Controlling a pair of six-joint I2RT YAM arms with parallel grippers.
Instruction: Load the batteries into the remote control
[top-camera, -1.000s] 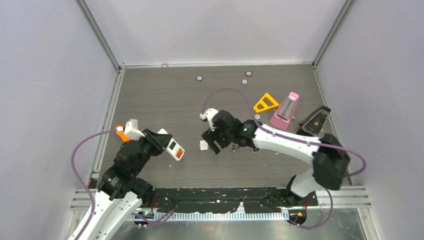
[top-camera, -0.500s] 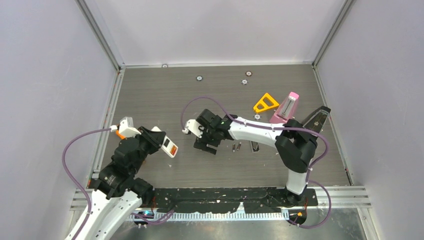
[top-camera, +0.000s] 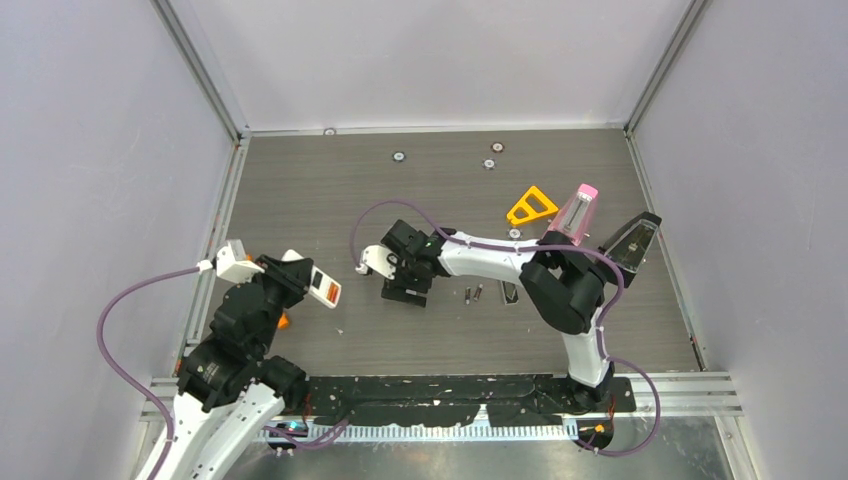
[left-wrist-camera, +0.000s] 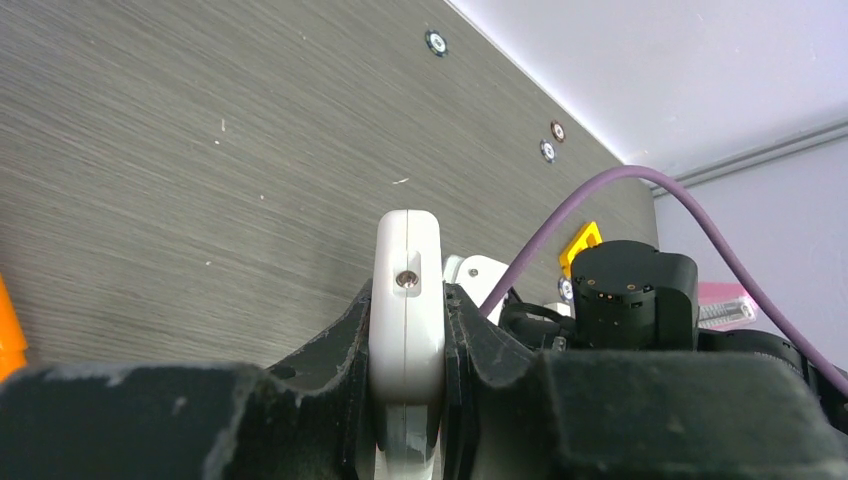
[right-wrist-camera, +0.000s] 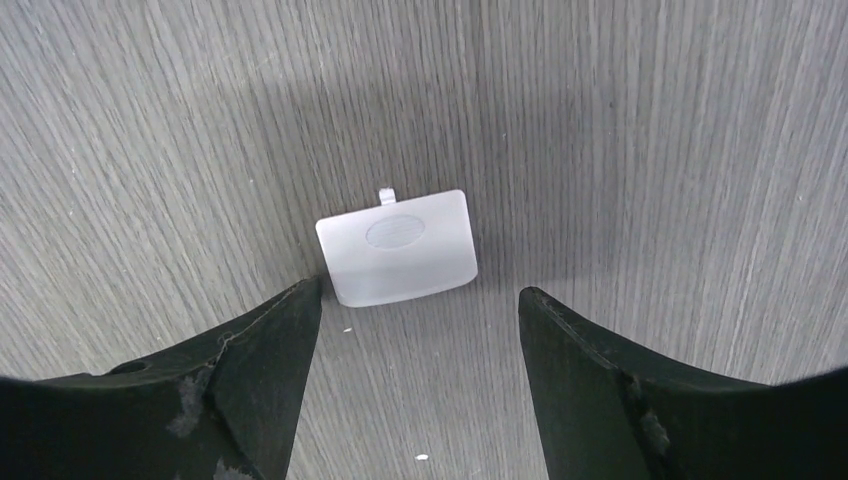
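My left gripper (top-camera: 298, 279) is shut on the white remote control (top-camera: 323, 288), held off the table at the left. In the left wrist view the remote (left-wrist-camera: 406, 250) stands on edge, clamped between both fingers of that gripper (left-wrist-camera: 408, 310). Two small dark batteries (top-camera: 472, 294) lie on the table to the right of my right gripper (top-camera: 404, 292). The right wrist view shows that gripper (right-wrist-camera: 418, 292) open and pointing down, with a small white battery cover (right-wrist-camera: 397, 247) lying flat just beyond its fingertips, close to the left one.
A yellow triangle (top-camera: 531, 206), a pink wedge-shaped object (top-camera: 572, 218) and a black one (top-camera: 630, 243) stand at the back right. An orange stick (top-camera: 284, 321) pokes out from under my left arm. The right arm's purple cable (left-wrist-camera: 640, 185) arcs across the left wrist view.
The right gripper has swung left, away from the batteries, and now hangs over the white cover. The left arm has drawn the remote left.
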